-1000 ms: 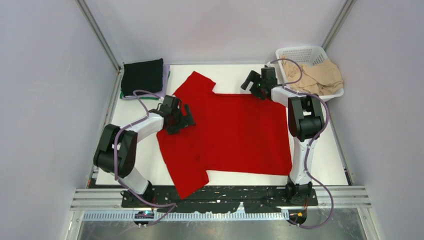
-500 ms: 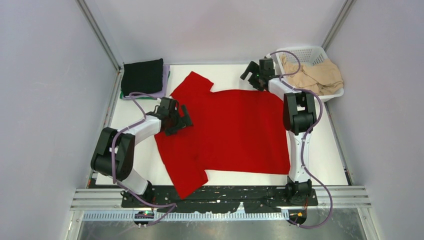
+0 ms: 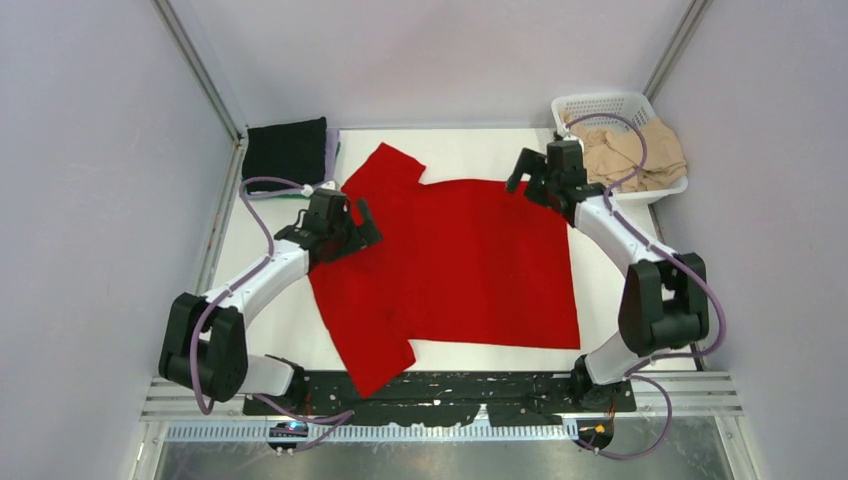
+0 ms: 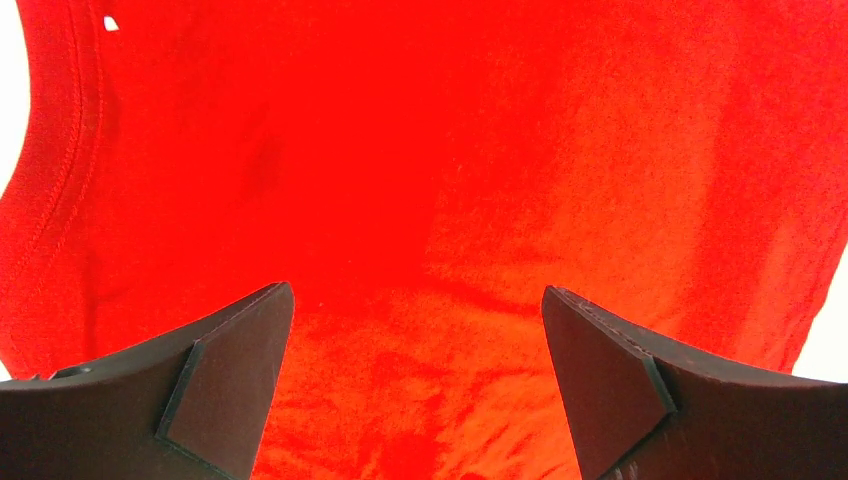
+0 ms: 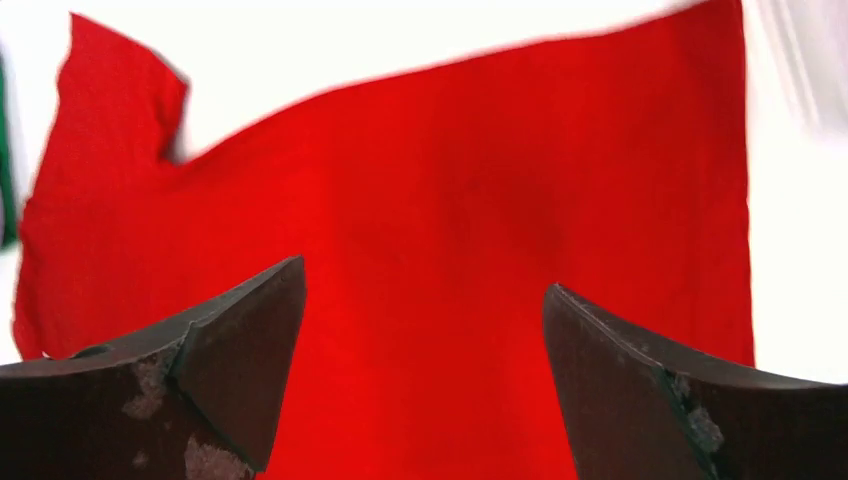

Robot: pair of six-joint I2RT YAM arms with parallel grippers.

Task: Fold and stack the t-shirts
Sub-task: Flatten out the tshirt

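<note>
The red shirt (image 3: 470, 265) lies flat and unfolded across the middle of the white table (image 3: 470, 145). Its long axis runs side to side, with the neck toward the left and the hem toward the right. One sleeve points to the far edge and the other to the near edge. Since a second ago the shirt has hardly shifted, but both arms have: the right elbow has swung out to the right side and the left elbow has dropped back toward its base. The left gripper (image 4: 415, 290) sits over the neck end of the shirt with its fingers spread wide and only cloth between them. It hovers well above the cloth. The right gripper (image 5: 424, 275) is also spread and holding nothing. It hangs by the far right corner of the hem, looking back along the shirt. A folded black shirt (image 3: 287, 152) rests in the far left corner. Beige shirts (image 3: 640, 150) are heaped in the basket (image 3: 600, 100) at far right.
</note>
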